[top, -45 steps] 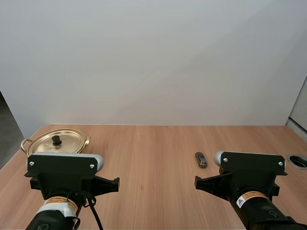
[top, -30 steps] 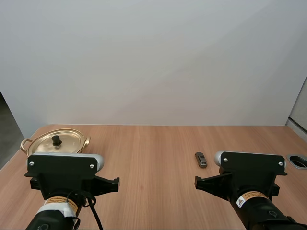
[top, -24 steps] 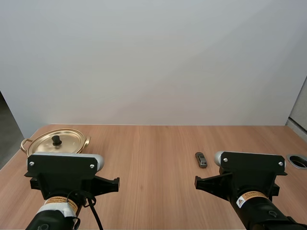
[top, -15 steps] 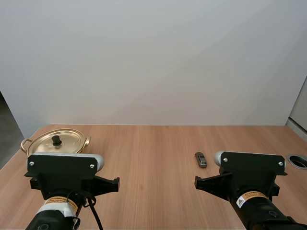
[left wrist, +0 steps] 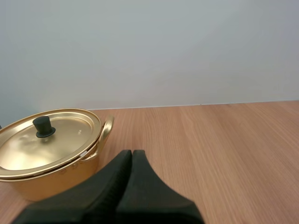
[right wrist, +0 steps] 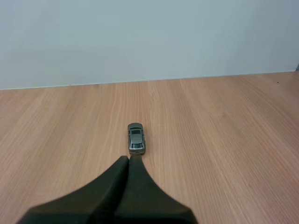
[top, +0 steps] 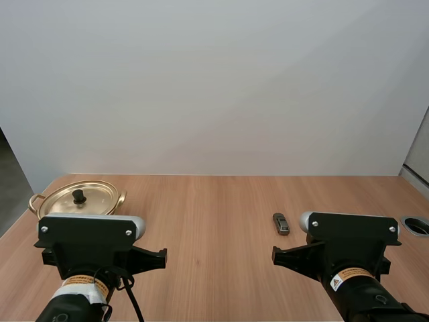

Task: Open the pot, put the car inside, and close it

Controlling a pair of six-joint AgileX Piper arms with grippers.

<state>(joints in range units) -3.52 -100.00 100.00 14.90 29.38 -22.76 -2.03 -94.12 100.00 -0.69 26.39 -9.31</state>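
Observation:
A gold pot (top: 78, 199) with two side handles stands at the table's far left, its gold lid (left wrist: 46, 138) with a black knob (left wrist: 43, 126) resting on it. A small grey toy car (top: 281, 223) lies on the wood right of centre. My left gripper (left wrist: 131, 154) is shut on nothing, its fingers together as one dark wedge, a short way from the pot (left wrist: 51, 158). My right gripper (right wrist: 129, 159) is likewise shut on nothing, its tip just short of the car (right wrist: 136, 138). Both arm bases (top: 90, 251) sit at the near edge.
The wooden table (top: 208, 208) stretches bare between pot and car. A round metal-rimmed hole (top: 416, 225) sits at the table's far right edge. A plain wall stands behind the table.

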